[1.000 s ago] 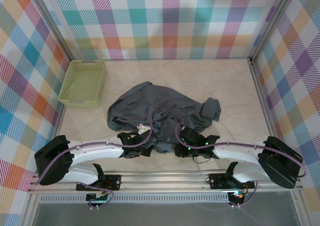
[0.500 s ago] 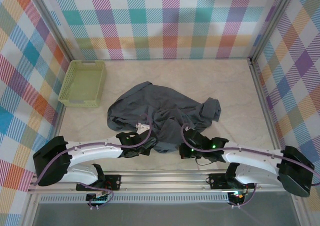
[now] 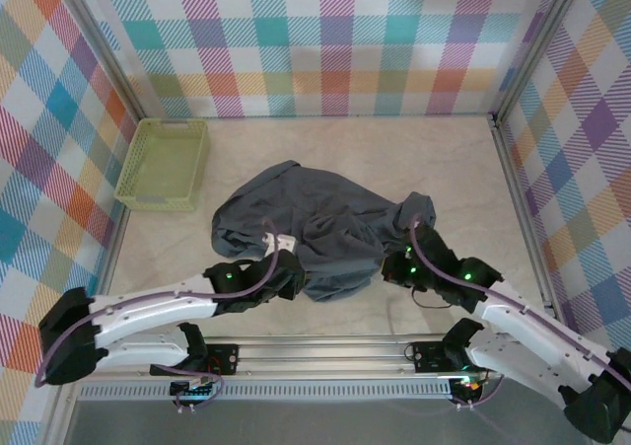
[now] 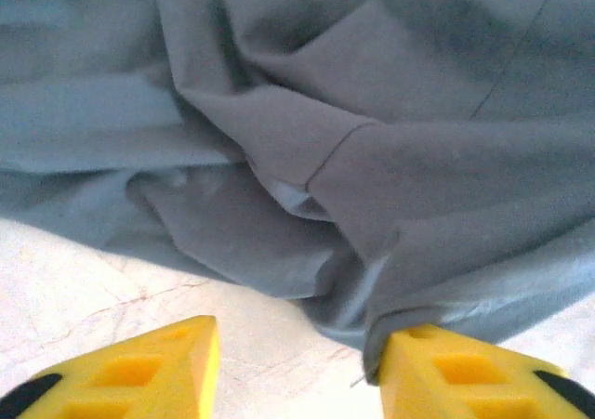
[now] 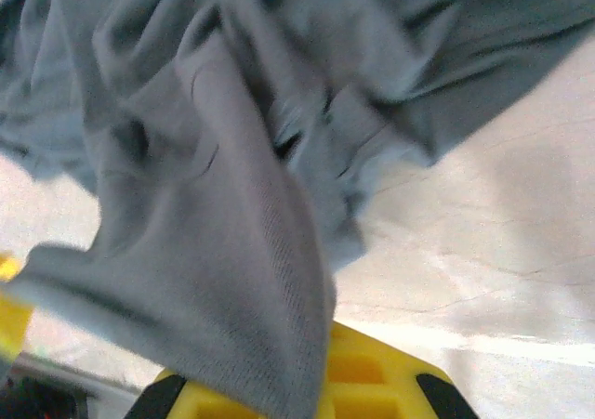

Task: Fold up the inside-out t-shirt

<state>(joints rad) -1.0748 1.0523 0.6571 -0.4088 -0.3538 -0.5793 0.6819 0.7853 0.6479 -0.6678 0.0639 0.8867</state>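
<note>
Grey cloth is what we see most of. The t-shirt (image 3: 315,218) sits in a crumpled heap around the middle of the surface (image 3: 454,169), a bit toward the near edge. It's all folds and ridges, not spread flat at all. A bunched lump of it sticks out on the right side, looks like a sleeve to us, but we can't say for sure.

Over by the left wall there's a lime-green basket (image 3: 163,164), clearly apart from the shirt.

Both arms reach in from the near edge. The left gripper (image 3: 284,272) is at the shirt's near-left edge. From its wrist camera we see the left gripper (image 4: 297,345) roughly half open, with bare surface between the yellow fingers (image 4: 177,359). The hem just laps over the tip of the finger on the right of that view, but nothing is clamped, so it's holding nothing.

The right gripper (image 3: 399,265) is at the near-right edge of the heap, just below that lump. In its wrist view the right gripper (image 5: 339,382) is closed on the shirt. A thick fold of grey cloth (image 5: 214,252) comes straight up out of the yellow fingers and drapes over them, hiding most of them. That view is a bit blurry, so we can't tell which part of the shirt it has.
</note>
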